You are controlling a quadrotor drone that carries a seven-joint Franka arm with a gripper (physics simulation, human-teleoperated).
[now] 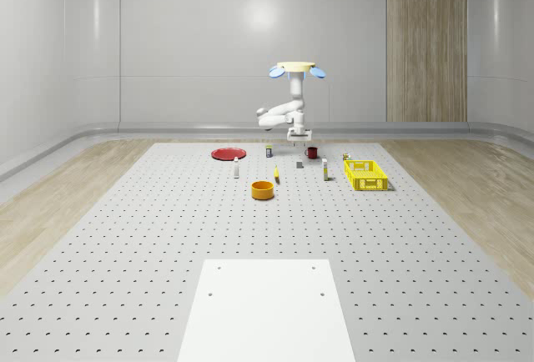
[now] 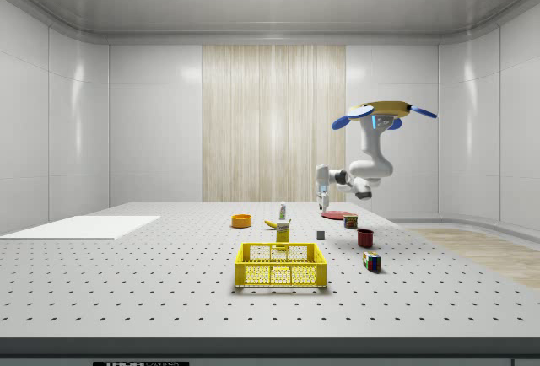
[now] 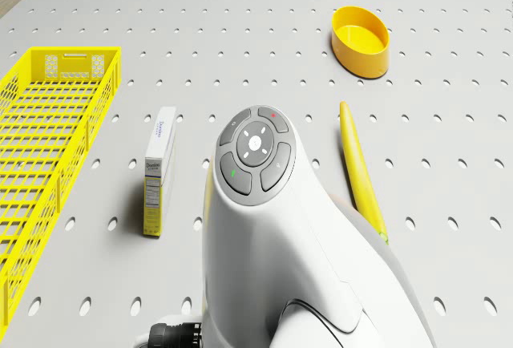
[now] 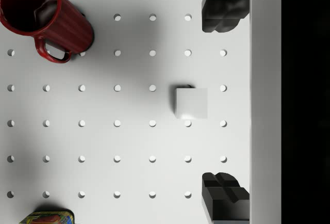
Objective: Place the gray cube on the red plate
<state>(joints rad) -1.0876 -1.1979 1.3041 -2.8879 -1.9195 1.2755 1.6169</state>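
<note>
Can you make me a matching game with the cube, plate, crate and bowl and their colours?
Things:
1. cube
2. plate
3. crate
4. bowl

Colours:
A. yellow
B. orange
C. gray
D. red

Pairs: 1-C, 2-D, 3-A, 4-B

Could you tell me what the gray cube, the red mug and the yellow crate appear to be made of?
Gray cube: plain, matte, no grain or print; probably plastic or painted block, but the look leaves it open.
Red mug: glossy, ribbed wall with soft highlights; likely glazed ceramic, possibly plastic.
Yellow crate: thin lattice walls and floor in uniform colour; looks like moulded plastic.
</note>
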